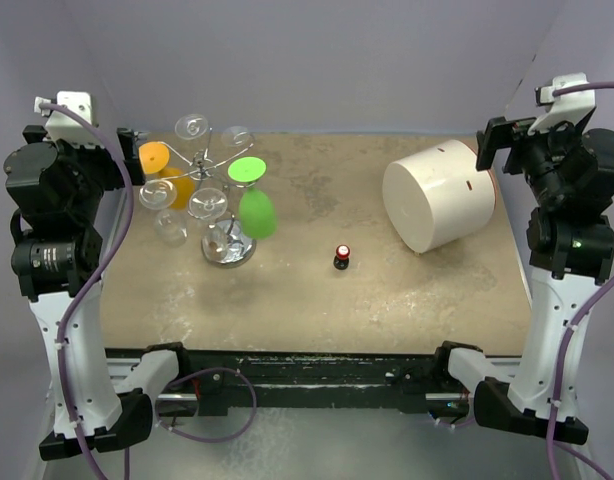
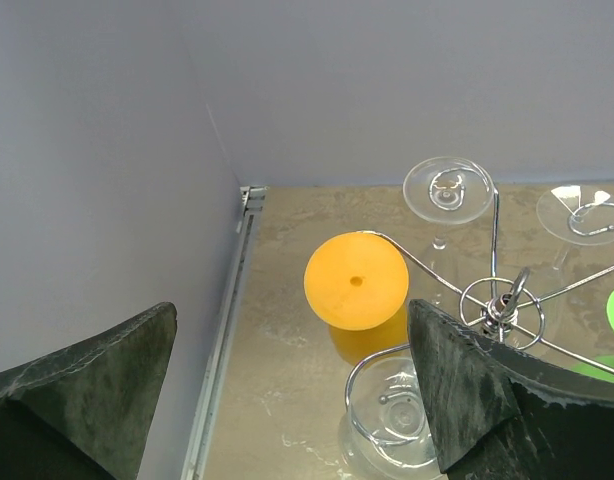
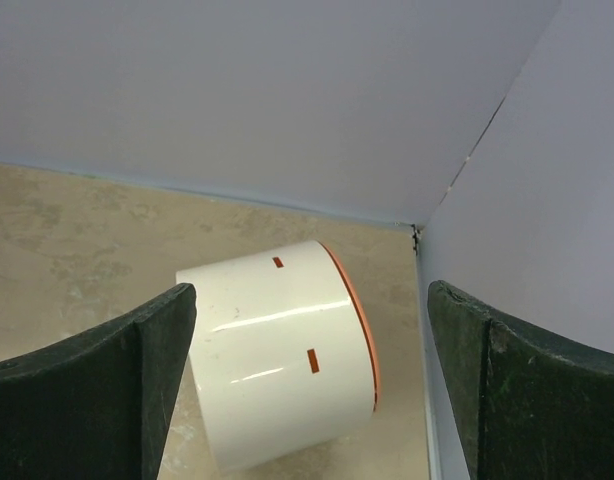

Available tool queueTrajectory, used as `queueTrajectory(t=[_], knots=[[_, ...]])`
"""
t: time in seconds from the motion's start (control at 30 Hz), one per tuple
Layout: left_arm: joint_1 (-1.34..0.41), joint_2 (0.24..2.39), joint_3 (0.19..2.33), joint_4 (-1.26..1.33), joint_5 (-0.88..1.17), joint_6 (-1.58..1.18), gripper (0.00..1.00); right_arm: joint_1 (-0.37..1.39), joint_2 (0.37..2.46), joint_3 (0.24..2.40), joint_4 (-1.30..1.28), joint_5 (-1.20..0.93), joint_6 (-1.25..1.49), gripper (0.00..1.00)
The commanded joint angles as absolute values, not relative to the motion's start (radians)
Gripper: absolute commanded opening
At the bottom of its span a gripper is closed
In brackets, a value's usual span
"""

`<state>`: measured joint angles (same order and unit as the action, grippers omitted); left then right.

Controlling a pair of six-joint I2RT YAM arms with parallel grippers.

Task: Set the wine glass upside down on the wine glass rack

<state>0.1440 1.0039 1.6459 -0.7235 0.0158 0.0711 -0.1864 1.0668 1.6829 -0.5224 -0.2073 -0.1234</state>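
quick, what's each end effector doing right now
left end effector: open, holding nothing
right end effector: open, holding nothing

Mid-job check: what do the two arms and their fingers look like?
Left arm and right arm match: white lower links, black joint housings, a purple cable running along each. The fingers are dark, mottled grey-green wedges.

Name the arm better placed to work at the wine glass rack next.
Left, probably. The wine glass rack stands on the left, just ahead of the left gripper, whose jaws are open. The right gripper, also open, hangs by the white cylinder, far to the right.
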Motion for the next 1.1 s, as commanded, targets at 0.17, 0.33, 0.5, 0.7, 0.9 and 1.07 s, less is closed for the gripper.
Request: queueTrajectory(t=[0.17, 0.33, 0.5, 0.7, 0.9, 1.07], knots=[[0.153, 0.995, 1.623, -0.67, 0.03, 0.055, 0.99, -0.195, 1.066, 1.681, -0.479, -0.271, -0.133, 1.0], [0.153, 0.996, 1.625, -0.672, 0.022, 0.05, 0.99, -0.195, 1.06, 1.681, -0.484, -0.271, -0.135, 1.0], [0.153, 0.984, 1.615, -0.676, 0.044, 0.051, 0.99, -0.197, 1.055, 1.678, -0.484, -0.28, -0.138, 1.0], [0.153, 0.983, 1.619, -0.679, 0.047, 0.047, 0.99, -0.206, 1.058, 1.675, -0.485, -0.302, -0.133, 1.0], [0.145, 0.986, 1.631, -0.687, 0.049, 0.046, 0.99, -0.223, 1.065, 1.68, -0.48, -0.344, -0.119, 1.0], [0.14, 0.986, 1.635, -0.692, 0.043, 0.051, 0.99, -0.225, 1.053, 1.668, -0.481, -0.345, -0.124, 1.0]])
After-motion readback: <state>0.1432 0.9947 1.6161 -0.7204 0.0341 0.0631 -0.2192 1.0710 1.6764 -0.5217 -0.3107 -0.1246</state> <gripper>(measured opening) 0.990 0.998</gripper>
